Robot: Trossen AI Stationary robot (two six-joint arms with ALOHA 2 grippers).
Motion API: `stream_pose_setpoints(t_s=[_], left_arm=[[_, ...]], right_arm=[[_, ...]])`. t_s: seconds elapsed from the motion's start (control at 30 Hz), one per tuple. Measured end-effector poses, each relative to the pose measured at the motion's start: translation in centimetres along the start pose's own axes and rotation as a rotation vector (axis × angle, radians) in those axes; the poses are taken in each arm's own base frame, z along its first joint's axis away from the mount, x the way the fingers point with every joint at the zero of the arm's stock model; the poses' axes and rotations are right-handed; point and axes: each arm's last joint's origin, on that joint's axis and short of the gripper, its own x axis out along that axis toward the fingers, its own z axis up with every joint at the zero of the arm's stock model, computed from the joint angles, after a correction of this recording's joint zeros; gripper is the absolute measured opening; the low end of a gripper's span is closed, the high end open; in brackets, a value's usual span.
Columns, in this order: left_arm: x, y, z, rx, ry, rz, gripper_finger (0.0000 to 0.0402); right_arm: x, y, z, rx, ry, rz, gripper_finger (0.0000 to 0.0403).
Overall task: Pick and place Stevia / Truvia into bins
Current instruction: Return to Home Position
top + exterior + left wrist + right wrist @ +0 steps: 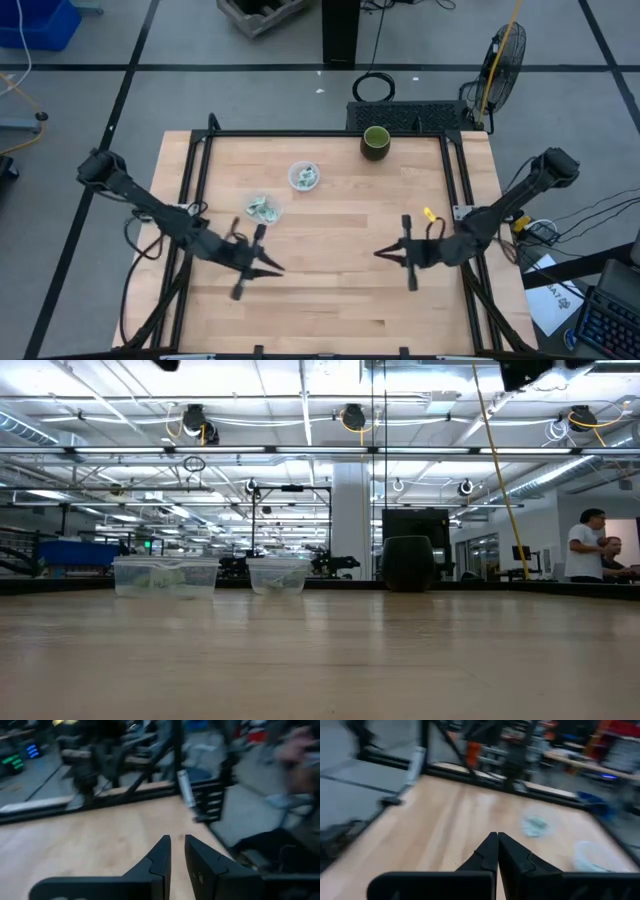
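Green-printed sachets (263, 209) binned, beyond left gripper (277, 269)

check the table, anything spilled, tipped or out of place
Nothing stands out. Both bins, the cup and the tub, stand upright with sachets inside, and no sachets lie loose on the table. The green cup stands upright at the far edge. The left gripper and right gripper hold nothing.
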Motion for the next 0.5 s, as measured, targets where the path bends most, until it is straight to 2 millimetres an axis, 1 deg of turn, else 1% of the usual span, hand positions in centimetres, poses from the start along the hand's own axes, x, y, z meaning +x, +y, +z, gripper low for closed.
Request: stream_pose_setpoints(t_s=[0.1, 0.17, 0.23, 0.3, 0.43, 0.5], left_arm=[[-1.9, 0.0, -1.4, -0.014, -0.113, -0.103, 0.0062], [-3.3, 0.3, -2.6, -0.034, -0.184, -0.148, 0.0062], [-4.5, 0.7, -3.9, -0.068, -0.242, -0.160, 0.0062], [-5.4, 1.0, -5.2, -0.088, -0.262, -0.149, 0.0063], [-6.6, 1.3, -6.9, -0.088, -0.260, -0.145, 0.0063], [-7.0, 1.5, -7.2, -0.078, -0.265, -0.135, 0.0063]], right_arm=[[-1.6, -0.6, -1.0, 0.017, -0.036, 0.132, 0.0000], [-2.4, -1.2, -1.1, 0.051, -0.088, 0.214, 0.0000], [-3.2, -2.0, -1.1, 0.073, -0.126, 0.273, 0.0000], [-3.8, -2.6, -1.3, 0.087, -0.150, 0.302, 0.0000], [-4.7, -3.8, -3.2, 0.086, -0.136, 0.301, 0.0000], [-5.0, -4.3, -4.8, 0.087, -0.132, 0.294, 0.0000]])
